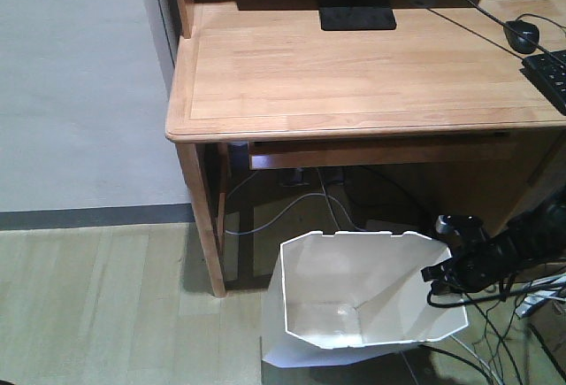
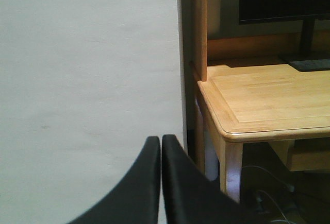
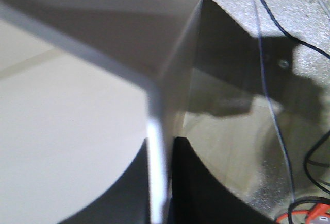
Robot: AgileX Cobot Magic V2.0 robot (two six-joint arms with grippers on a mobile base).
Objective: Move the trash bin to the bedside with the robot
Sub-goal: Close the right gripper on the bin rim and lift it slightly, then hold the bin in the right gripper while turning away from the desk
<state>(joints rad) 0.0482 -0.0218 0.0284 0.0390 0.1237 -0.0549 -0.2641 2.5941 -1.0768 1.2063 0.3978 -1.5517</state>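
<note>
The white trash bin [image 1: 354, 301] stands on the floor under the front edge of the wooden desk, open side up, cream-white inside. My right gripper [image 1: 445, 272] is a black head at the bin's right rim, shut on the thin wall. In the right wrist view the bin's rim [image 3: 157, 152] runs between the two black fingers [image 3: 198, 188], one inside, one outside. My left gripper [image 2: 161, 147] is shut and empty, held in the air facing a white wall, left of the desk corner. The bed is out of view.
The light wooden desk [image 1: 354, 75] fills the top, with a monitor base [image 1: 356, 9], mouse [image 1: 522, 35] and keyboard corner [image 1: 548, 71]. Its leg [image 1: 203, 226] stands left of the bin. Loose black cables [image 1: 495, 332] lie on the floor at the right.
</note>
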